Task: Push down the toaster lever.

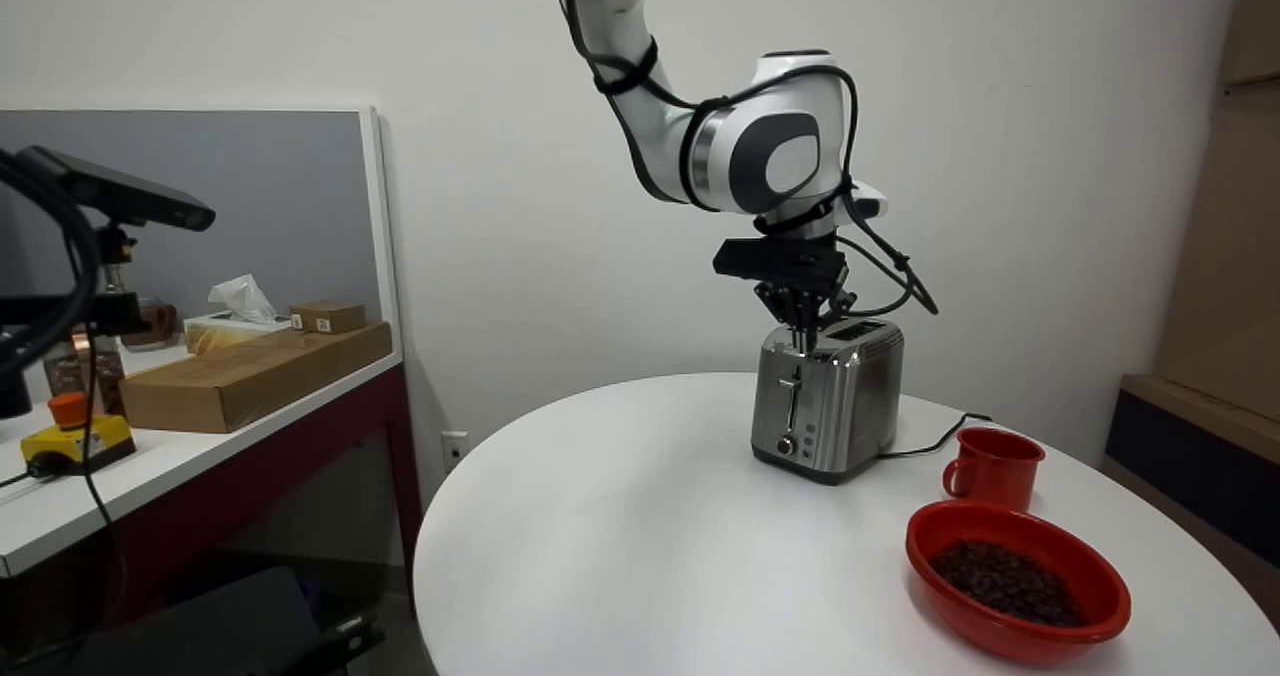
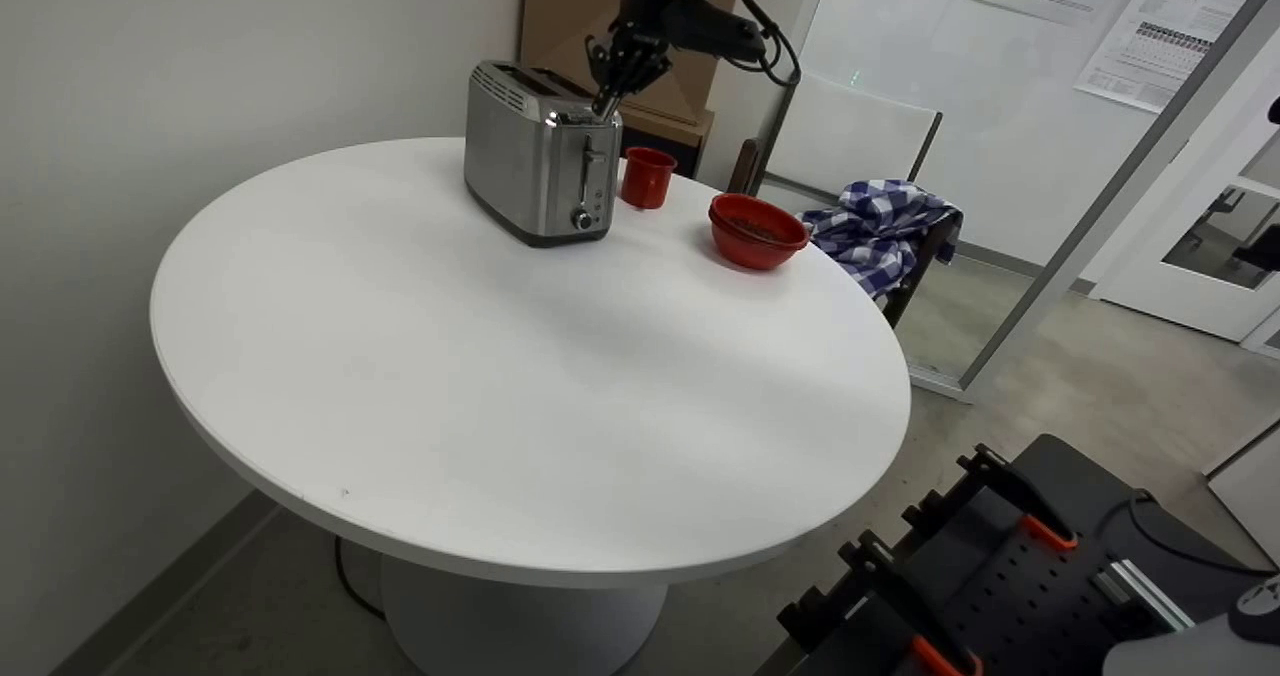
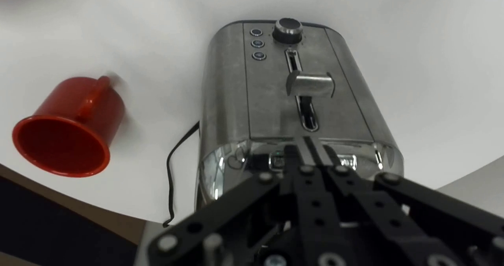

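Fingers of slim grey metal stand together, only a thin dark seam between them and nothing in their grip; they end over the front top edge of the boxy, shiny silver metal toaster with rounded corners, roughly above the small silver metal lever on its end face; whether they touch that edge, I cannot tell. In both exterior views the lever sits in the upper part of its narrow dark vertical slot, with a long stretch beneath it toward the round black-and-silver knob; the push, I judge, is not yet made. What looks done is the approach, the black two-fingered gripper being at the correct end; what is left is probably to clear the edge, come in front of the face above the lever and press straight down until it latches.

Behind the toaster, a thin black cord crosses the round white table that carries it; near that stands a glossy red mug; farther out is a wide red bowl of small dark brown pieces; neither should hinder the press.
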`<state>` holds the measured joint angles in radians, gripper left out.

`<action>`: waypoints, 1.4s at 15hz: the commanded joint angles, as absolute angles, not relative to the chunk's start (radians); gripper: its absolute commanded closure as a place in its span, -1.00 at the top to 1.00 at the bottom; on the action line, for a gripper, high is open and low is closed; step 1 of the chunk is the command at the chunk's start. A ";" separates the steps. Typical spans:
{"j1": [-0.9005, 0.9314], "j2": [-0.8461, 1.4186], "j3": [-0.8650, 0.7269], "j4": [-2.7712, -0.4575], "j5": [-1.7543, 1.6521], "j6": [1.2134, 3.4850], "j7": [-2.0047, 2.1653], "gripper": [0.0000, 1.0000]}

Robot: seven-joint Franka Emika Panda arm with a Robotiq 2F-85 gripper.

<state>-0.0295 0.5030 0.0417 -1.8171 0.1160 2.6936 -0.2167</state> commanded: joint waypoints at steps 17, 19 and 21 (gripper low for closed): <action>-0.012 0.673 0.045 -1.689 0.049 2.609 -0.111 -0.99; -0.013 0.690 0.043 -1.692 0.047 2.617 -0.113 -0.99; -0.010 0.713 0.037 -1.692 0.039 2.628 -0.110 -0.99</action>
<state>-0.0100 0.6501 0.0381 -1.7212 0.0577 2.6051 -0.1132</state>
